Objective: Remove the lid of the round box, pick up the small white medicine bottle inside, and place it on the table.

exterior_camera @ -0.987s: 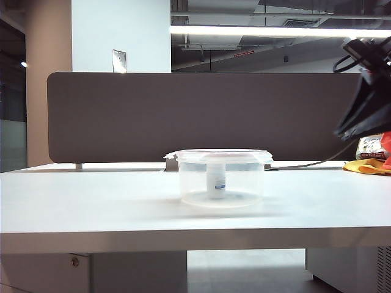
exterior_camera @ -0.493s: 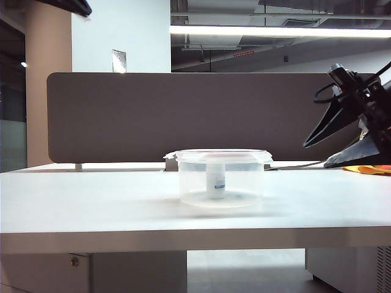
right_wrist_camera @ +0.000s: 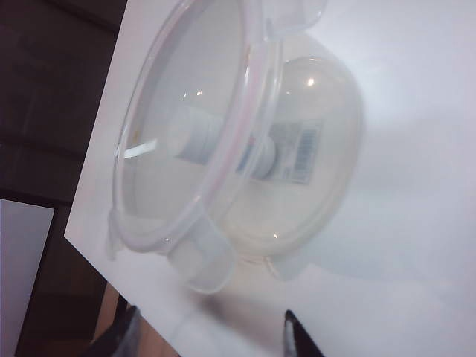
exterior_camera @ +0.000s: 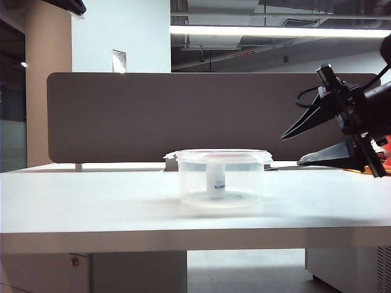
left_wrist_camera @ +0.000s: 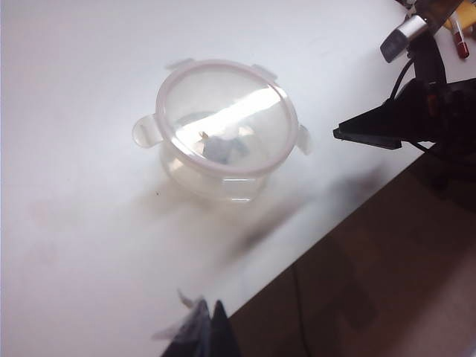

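The clear round box [exterior_camera: 221, 183] stands mid-table [exterior_camera: 91, 207] with its lid [exterior_camera: 221, 154] on. Inside stands the small white medicine bottle [exterior_camera: 215, 180], upright. My right gripper [exterior_camera: 291, 150] hovers to the right of the box at lid height, open, jaws pointing at it and apart from it. In the right wrist view the lid [right_wrist_camera: 186, 126], box [right_wrist_camera: 320, 171] and bottle [right_wrist_camera: 245, 149] lie just ahead of the open right gripper [right_wrist_camera: 210, 312]. High above the table, my left gripper [left_wrist_camera: 210, 318] is nearly shut on a small see-through piece, looking down on the lid [left_wrist_camera: 223, 115].
A dark grey divider [exterior_camera: 122, 116] runs along the table's back. Orange and yellow items [exterior_camera: 385, 146] lie at the far right behind the right arm. Part of the left arm [exterior_camera: 61, 5] shows at the top left. The table's edge [left_wrist_camera: 312, 245] is near the box.
My right gripper has dropped from the upper right and swung left toward the box, and its jaws have spread wide. Part of the left arm has come into view at the top left.
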Controlling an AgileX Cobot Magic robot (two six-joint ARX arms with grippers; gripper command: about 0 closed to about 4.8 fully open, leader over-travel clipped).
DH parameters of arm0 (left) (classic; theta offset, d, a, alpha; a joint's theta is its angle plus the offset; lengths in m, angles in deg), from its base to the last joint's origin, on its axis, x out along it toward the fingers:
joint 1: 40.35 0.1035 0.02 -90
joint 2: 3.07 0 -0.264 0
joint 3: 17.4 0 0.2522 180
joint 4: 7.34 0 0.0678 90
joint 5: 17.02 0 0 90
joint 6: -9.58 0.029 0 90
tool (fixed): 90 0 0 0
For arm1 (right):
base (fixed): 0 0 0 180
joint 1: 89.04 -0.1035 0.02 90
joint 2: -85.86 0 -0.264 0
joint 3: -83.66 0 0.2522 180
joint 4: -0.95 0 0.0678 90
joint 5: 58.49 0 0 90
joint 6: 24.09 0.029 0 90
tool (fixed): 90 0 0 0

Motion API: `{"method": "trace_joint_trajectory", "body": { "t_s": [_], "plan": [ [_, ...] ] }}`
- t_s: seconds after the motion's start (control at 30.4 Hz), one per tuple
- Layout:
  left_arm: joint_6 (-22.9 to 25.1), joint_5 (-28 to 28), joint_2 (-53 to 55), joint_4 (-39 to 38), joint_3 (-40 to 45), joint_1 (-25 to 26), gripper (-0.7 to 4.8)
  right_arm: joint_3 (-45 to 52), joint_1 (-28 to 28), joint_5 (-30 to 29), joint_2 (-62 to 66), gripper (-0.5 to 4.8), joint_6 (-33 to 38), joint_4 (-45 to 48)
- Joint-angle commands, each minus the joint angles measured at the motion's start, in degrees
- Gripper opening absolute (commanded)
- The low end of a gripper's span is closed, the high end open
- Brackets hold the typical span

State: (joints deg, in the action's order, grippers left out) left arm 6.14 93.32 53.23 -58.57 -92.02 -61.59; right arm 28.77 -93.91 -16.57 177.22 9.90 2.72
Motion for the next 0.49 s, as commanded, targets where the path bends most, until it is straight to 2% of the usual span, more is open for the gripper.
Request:
{"method": "trace_joint_trajectory", "body": {
  "t_s": [0.03, 0.3, 0.49],
  "plan": [
    [0.22, -0.04, -0.04, -0.17, -0.35, -0.04, -0.06, -0.24, -1.01, -0.74, 1.14, 2.44, 1.53, 2.6],
    [0.33, -0.02, -0.04, -0.2, -0.37, -0.04, -0.06, -0.37, -3.78, -0.96, 4.94, 2.44, 5.55, 7.93],
    [2.86, -0.15, -0.04, -0.79, -0.52, -0.79, -0.06, -0.37, -3.93, -0.66, 5.2, 2.43, 6.54, 9.49]
  ]
}}
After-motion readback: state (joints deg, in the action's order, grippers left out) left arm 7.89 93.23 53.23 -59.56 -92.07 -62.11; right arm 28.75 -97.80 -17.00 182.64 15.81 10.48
